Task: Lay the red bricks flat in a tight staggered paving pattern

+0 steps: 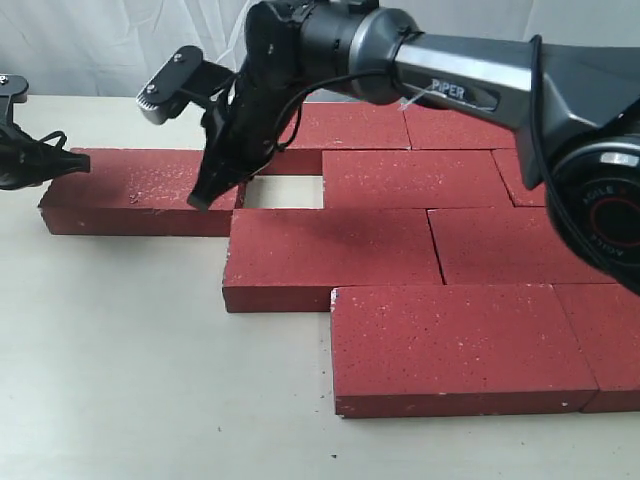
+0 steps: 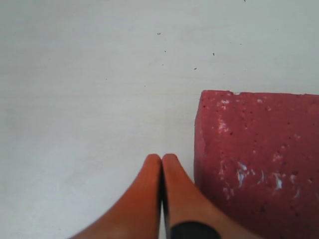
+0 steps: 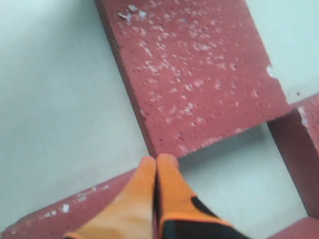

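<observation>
Right gripper (image 1: pixel 203 196) closed tight, empty, tips at corner of stray brick (image 1: pixel 135 185) beside gap (image 1: pixel 285 192). Left gripper (image 1: pixel 78 163) also closed, empty, at outer end, probably to push. Stray brick lay left of paved bricks (image 1: pixel 420 250), not joined.

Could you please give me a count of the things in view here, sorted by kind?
Red bricks: 9, some only partly in view
Grippers: 2, the left gripper and the right gripper, both shut and empty
Total: 11
</observation>
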### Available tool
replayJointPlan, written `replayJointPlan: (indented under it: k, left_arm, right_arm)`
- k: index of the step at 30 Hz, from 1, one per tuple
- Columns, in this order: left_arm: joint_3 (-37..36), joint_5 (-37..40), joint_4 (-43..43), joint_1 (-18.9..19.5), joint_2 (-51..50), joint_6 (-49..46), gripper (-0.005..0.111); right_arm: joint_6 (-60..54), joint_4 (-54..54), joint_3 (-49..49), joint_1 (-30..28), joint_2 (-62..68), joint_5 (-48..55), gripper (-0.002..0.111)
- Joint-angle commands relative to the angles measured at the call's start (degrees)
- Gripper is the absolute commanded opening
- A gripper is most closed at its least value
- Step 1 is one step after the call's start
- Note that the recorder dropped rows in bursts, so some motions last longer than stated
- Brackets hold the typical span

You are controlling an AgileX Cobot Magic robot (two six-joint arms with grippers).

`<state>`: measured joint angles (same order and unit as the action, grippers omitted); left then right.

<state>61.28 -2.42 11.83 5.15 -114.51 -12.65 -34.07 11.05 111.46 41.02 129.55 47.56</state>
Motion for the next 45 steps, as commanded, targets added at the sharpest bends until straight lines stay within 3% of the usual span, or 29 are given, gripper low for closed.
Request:
replayJointPlan:
  k: [1, 13, 32, 45]
  left_arm:
    - [-0.19, -1.48, 0.26, -0.07, -0.12, 0.24, 0.0]
    - [-0.19, -1.37, 0.38, -0.07, -0.12, 0.24, 0.0]
    - [-0.19, -1.38, 0.67, -0.07, -0.12, 0.24, 0.0]
    - [-0.19, -1.8, 0.79, 1.92, 0.0, 0.24, 0.0]
  right_arm:
    - [2.8, -0.7, -0.49, -3.33, -0.34, 3.08, -0.001]
    - [2.8, -0.32, -1.65, -4.34, 3.88, -0.32, -0.001]
    - [2.8, -1.62, -1.65, -4.34, 4.15, 2.58, -0.001]
    - [6.96, -6.73, -3.31, -4.95, -3.13, 7.4, -0.001]
